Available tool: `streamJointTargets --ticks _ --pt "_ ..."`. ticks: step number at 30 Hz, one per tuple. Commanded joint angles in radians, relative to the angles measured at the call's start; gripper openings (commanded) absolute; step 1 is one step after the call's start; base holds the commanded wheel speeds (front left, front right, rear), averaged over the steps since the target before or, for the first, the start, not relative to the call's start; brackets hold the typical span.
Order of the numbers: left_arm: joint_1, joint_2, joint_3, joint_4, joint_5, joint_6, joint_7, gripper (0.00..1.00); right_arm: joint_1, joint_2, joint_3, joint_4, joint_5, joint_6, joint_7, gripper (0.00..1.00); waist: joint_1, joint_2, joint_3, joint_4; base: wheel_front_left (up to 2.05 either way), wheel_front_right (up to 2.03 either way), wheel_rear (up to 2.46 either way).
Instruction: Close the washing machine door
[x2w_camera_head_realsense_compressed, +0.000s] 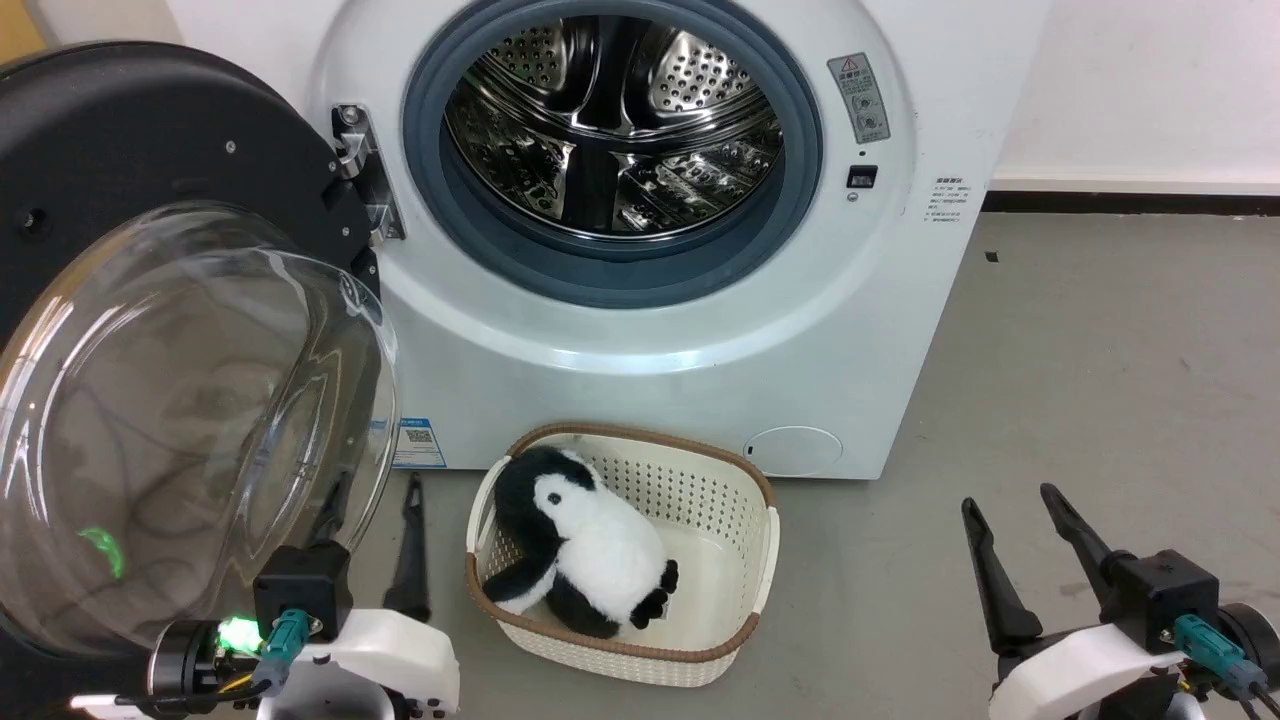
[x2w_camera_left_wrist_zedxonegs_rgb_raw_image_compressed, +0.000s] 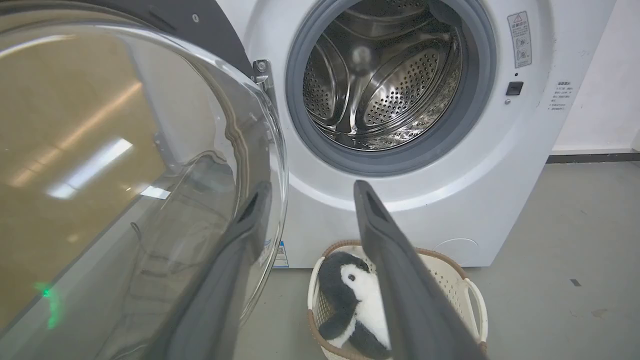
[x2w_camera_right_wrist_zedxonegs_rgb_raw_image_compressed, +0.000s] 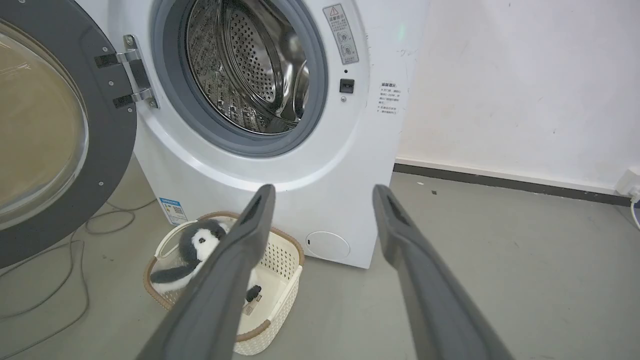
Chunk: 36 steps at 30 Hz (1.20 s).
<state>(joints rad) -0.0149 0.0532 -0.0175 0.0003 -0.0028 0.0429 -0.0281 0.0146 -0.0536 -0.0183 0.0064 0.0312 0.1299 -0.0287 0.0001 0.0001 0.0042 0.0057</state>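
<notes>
One white front-loading washing machine (x2w_camera_head_realsense_compressed: 640, 340) stands on the grey floor (x2w_camera_head_realsense_compressed: 1110, 400). Its porthole is uncovered, showing the grey-blue gasket (x2w_camera_head_realsense_compressed: 620, 270) and the perforated steel drum (x2w_camera_head_realsense_compressed: 610, 120). The washing machine door (x2w_camera_head_realsense_compressed: 110, 120) stands wide open on its hinge (x2w_camera_head_realsense_compressed: 368, 180) at the left of the porthole. Its black ring frame and clear glass bowl (x2w_camera_head_realsense_compressed: 190, 420) bulge toward the robot. A cream perforated basket (x2w_camera_head_realsense_compressed: 745, 500) with a brown rim sits on the floor just in front of the machine, below the porthole. A black-and-white plush penguin (x2w_camera_head_realsense_compressed: 590, 545) lies inside it. The left claw (x2w_camera_left_wrist_zedxonegs_rgb_raw_image_compressed: 312, 186) is spread wide and grips nothing. The right edge of the glass bowl lies between its fingers (x2w_camera_left_wrist_zedxonegs_rgb_raw_image_compressed: 390, 240), one seen through the glass and the other outside it. Whether either touches the glass cannot be told. The right claw (x2w_camera_head_realsense_compressed: 1008, 497) is likewise spread wide and empty. It is held well above the floor, to the right of the machine and well apart from the door.
</notes>
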Motion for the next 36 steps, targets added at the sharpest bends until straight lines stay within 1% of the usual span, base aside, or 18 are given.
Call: streamJointTargets --ticks 1,8,13,20,23,30,31,35,36 --pt "-0.008 0.007 -0.003 -0.011 0.005 0.014 -0.01 0.0 -0.001 0.0 -0.005 0.001 0.012 0.0 -0.01 1.0 -0.0001 -0.0001 0.0 0.003 0.0 0.0 0.0" --pt "-0.025 0.019 -0.002 -0.045 0.0 0.034 -0.025 0.0 -0.003 0.001 -0.01 0.002 0.02 0.0 -0.025 1.0 -0.0001 -0.0001 0.004 0.019 0.0 0.0 0.0" --pt "-0.041 0.026 0.016 -0.081 -0.016 0.044 -0.035 0.0 -0.005 0.001 -0.015 0.001 0.027 0.0 -0.035 1.0 -0.0001 -0.0001 0.009 0.036 0.0 0.0 0.0" --pt "-0.074 0.034 0.068 -0.132 -0.045 0.042 -0.05 0.0 -0.005 0.001 -0.022 0.005 0.039 0.0 -0.05 1.0 -0.0001 -0.0001 0.018 0.069 0.0 0.0 0.0" --pt "-0.097 0.034 0.102 -0.154 -0.068 0.032 -0.056 0.0 -0.007 0.001 -0.025 0.007 0.045 0.0 -0.056 1.0 -0.0001 -0.0001 0.023 0.085 0.0 0.0 0.0" --pt "-0.167 0.036 0.187 -0.181 -0.114 -0.012 -0.071 0.0 -0.013 0.001 -0.03 0.009 0.053 0.0 -0.07 1.0 -0.0001 -0.0001 0.037 0.127 0.0 0.0 0.0" --pt "-0.167 0.036 0.187 -0.181 -0.114 -0.012 -0.071 0.0 -0.013 0.001 -0.03 0.009 0.053 0.0 -0.07 1.0 -0.0001 -0.0001 0.037 0.127 0.0 0.0 0.0" --pt "-0.206 0.039 0.244 -0.191 -0.143 -0.037 -0.079 0.0 -0.015 0.001 -0.037 0.01 0.057 0.0 -0.079 1.0 -0.0001 -0.0001 0.045 0.149 0.0 0.0 0.0" --pt "-0.227 0.041 0.273 -0.194 -0.161 -0.05 -0.083 0.0 -0.015 0.001 -0.04 0.012 0.059 0.0 -0.083 1.0 -0.0001 -0.0001 0.048 0.161 0.0 0.0 0.0"
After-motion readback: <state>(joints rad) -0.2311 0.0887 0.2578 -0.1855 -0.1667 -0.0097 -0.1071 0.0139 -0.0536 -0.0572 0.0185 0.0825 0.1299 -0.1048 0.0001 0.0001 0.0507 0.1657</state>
